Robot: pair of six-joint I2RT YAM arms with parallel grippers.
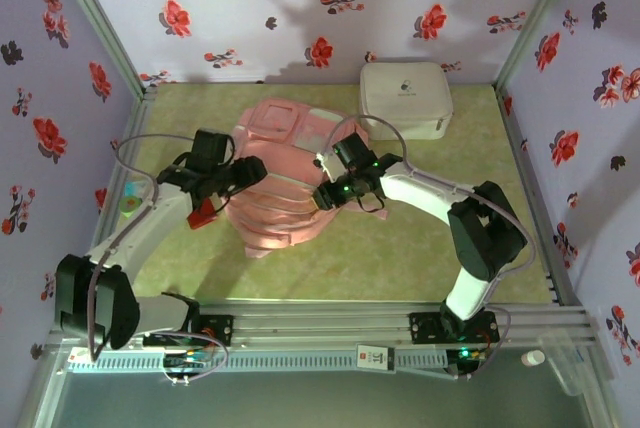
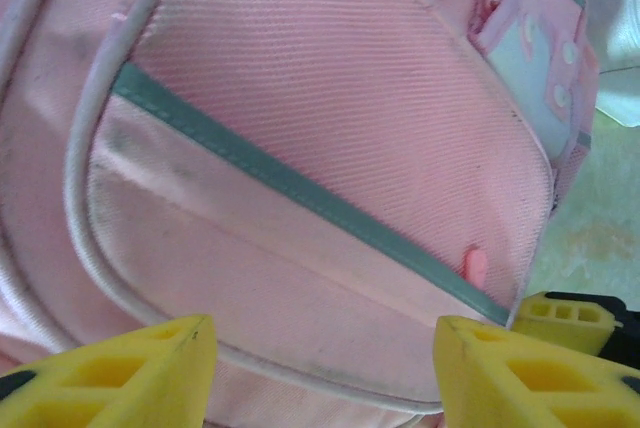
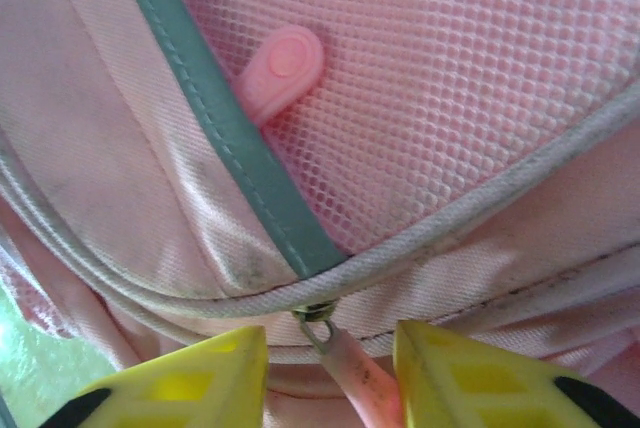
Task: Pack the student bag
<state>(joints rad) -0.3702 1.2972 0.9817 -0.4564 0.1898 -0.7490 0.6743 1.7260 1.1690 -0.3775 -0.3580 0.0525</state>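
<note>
Seemingly zipped, student bag [image 1: 285,198] lies beside white case [image 1: 405,98].

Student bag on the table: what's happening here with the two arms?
Both arms are at the pink student bag, which lies on the table near a white case. The right gripper straddles a zip pull at a pocket's corner, jaws apart, not yet gripping it. The left gripper hovers open over the bag's front pocket.
</note>
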